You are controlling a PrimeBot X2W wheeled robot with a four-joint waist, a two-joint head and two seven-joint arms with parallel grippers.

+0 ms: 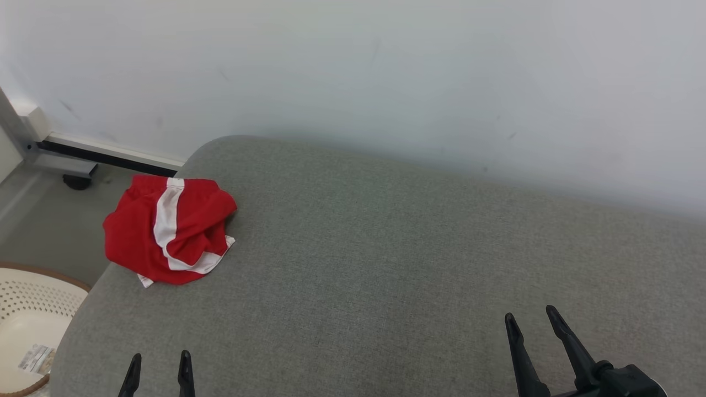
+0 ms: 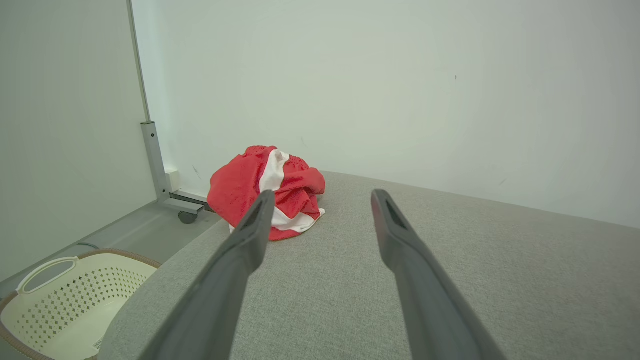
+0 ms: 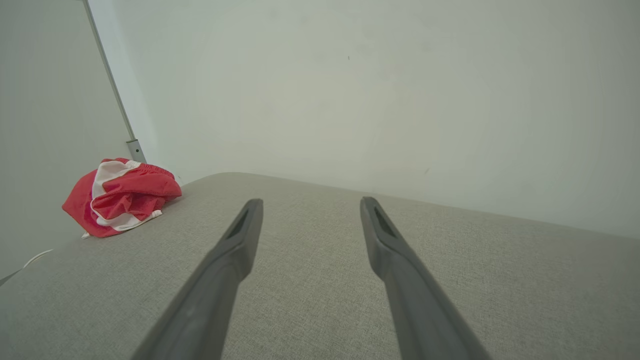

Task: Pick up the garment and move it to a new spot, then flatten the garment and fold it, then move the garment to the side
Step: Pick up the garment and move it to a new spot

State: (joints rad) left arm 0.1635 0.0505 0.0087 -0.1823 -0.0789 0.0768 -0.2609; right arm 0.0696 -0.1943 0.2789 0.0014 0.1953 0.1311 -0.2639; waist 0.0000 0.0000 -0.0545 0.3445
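Garment (image 1: 165, 229), red with white stripes, lay crumpled at far left corner of grey fabric-topped table (image 1: 386, 248), partly overhanging the edge. Left pincer (image 1: 160, 358) at near edge, fingers apart, holding nothing, well short of garment. Right pincer (image 1: 529, 314) at near right, fingers likewise apart and empty, well apart from garment. Perforated cream basket (image 1: 38, 300) stood on floor beside table's left end. White wall (image 1: 386, 66) ran behind table
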